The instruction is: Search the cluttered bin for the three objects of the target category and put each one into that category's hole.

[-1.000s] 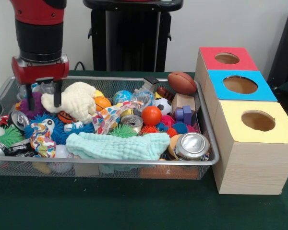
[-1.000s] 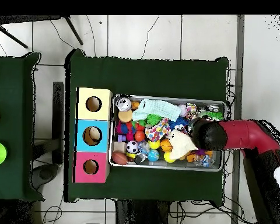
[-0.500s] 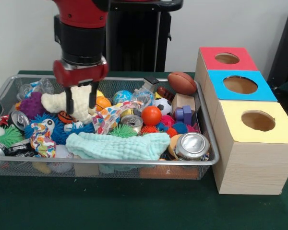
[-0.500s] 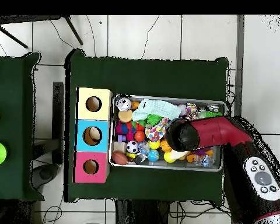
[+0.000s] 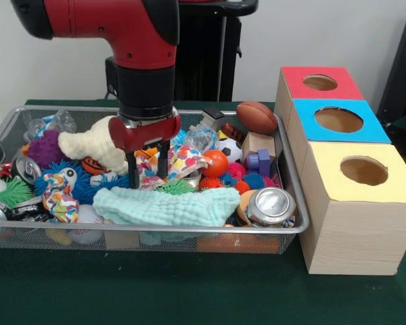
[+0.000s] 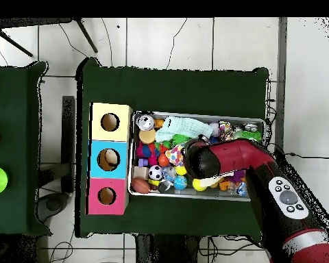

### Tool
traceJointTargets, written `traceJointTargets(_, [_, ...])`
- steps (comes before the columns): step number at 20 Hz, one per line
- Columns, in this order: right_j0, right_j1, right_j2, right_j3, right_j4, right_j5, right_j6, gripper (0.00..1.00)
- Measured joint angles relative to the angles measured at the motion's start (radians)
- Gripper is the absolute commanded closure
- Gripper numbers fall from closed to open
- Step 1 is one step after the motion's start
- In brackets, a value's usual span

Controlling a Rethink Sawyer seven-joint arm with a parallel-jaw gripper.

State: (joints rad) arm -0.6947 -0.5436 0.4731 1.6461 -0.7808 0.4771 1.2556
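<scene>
One red and black arm hangs over the wire-mesh bin [image 5: 0, 139], with its gripper [image 5: 148, 174] lowered onto the multicoloured patterned cloth [image 5: 179, 161] near the bin's middle. The two dark fingers [image 5: 132, 173] stand apart, one on each side of a fold of that cloth, and their tips sit at cloth level. The jaws are open and nothing is clamped yet; this straddling pose suits a pinch on soft fabric, which needs a raised fold between the pads.

Judged from this placement, the target category is cloth. Three soft items show in the front view:
- the patterned cloth under the gripper;
- the cream waffle-textured cloth [image 5: 95, 143], just beside the gripper toward the bin's far wall;
- the mint-green folded cloth [image 5: 166, 206], lying along the near rim.

Balls, spiky rubber toys and crushed metal cans [image 5: 271, 204] crowd around these, so a closing pinch may also trap a neighbour such as the orange ball [image 5: 216, 162].

Three boxes stand in a row just beside the bin, each with a round hole in its top: red box [image 5: 319, 82], blue box [image 5: 338, 120] and yellow box [image 5: 364, 170]. Which hole takes cloth cannot be told.

In the overhead view the arm covers the gripper, and the bin [image 6: 255, 122] lies beside the boxes.
</scene>
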Motion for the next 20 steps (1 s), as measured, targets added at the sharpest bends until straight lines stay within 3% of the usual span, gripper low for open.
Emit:
traceJointTargets(10, [-0.033,0.000,0.000,0.001,0.019,0.087,0.000,0.00])
traceJointTargets(15, [-0.040,-0.042,0.000,0.023,0.044,0.168,0.000,0.00])
traceJointTargets(20, [-0.046,-0.085,0.010,0.058,0.099,0.177,0.000,0.00])
